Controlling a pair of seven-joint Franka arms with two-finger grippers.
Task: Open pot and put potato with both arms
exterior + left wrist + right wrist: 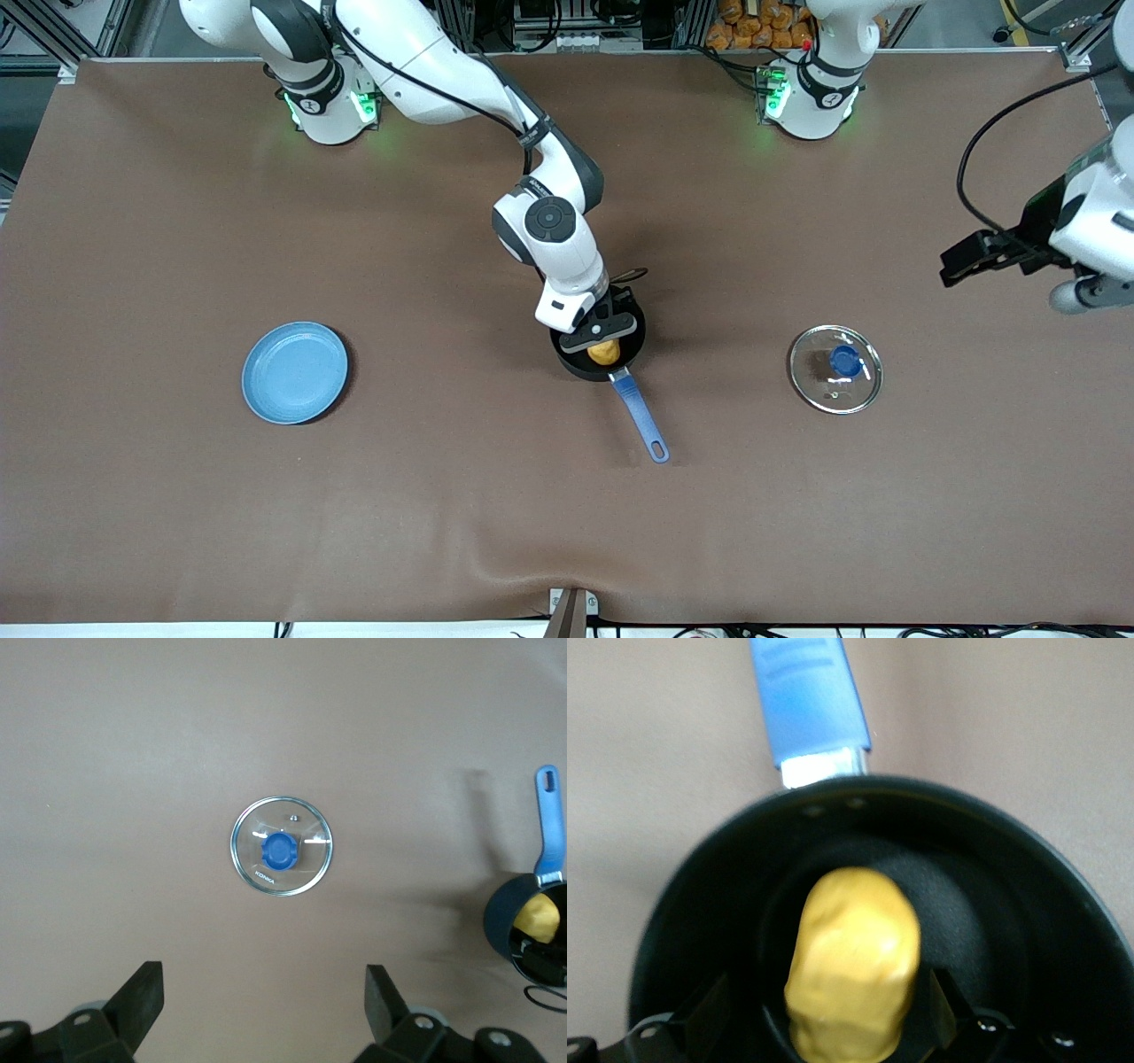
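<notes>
Pot (576, 361) — uncovered, blue handle pointing toward front camera. Potato (852, 961) — inside, between the right gripper's (605, 335) spread fingers. Left gripper (264, 1001) — fingers apart, over lid (283, 846).

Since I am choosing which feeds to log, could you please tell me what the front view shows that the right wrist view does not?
Front only: the plate, the lid toward the left arm's end, and the left gripper up above the table. Both: the right gripper with its fingers apart on either side of the potato, and the potato inside the open pot.
</notes>
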